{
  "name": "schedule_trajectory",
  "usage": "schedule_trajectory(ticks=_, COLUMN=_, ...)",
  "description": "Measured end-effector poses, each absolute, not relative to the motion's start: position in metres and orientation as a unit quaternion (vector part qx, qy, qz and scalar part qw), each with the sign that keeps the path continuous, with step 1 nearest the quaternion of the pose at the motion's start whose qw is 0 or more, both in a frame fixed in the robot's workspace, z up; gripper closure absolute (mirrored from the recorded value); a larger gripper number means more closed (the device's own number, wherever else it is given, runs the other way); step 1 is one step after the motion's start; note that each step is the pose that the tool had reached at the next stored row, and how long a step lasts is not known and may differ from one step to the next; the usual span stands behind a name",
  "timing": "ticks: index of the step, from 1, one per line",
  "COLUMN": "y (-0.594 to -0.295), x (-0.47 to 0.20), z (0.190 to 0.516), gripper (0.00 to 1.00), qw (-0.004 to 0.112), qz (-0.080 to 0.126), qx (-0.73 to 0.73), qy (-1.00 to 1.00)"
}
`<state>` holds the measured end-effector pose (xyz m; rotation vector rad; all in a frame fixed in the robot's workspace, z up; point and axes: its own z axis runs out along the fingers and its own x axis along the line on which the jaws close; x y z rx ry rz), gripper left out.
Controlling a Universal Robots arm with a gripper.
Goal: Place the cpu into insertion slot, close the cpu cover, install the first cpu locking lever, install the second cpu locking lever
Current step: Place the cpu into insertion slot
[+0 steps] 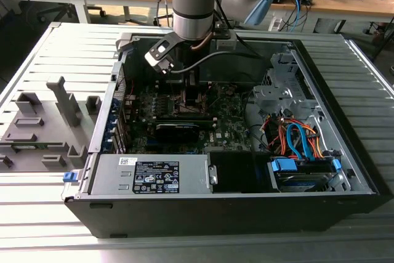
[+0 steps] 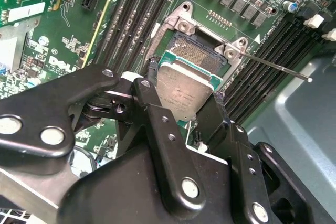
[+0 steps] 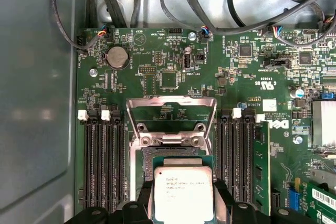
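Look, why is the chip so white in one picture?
In the first wrist view light glares off the cpu, washing it nearly white; in the second wrist view it looks dull grey; in the exterior view the case is shadowy inside.

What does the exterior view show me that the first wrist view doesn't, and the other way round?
Exterior view: the arm reaching down into an open computer case, with a power supply and blue and orange cables inside.
First wrist view: the claw gripping the cpu over the slot, the cover flipped open, and a coin battery.
Both: the green board.
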<state>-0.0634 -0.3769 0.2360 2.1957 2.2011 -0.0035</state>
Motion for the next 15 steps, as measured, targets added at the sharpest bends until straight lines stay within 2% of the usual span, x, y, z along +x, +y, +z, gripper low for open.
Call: schedule_trajectory(ticks=15, y=-0.3724, x=-0.0634, z=0.2295, gripper=0.46, qw=0.016, qz=-0.001, qx=0.706, qy=0.708)
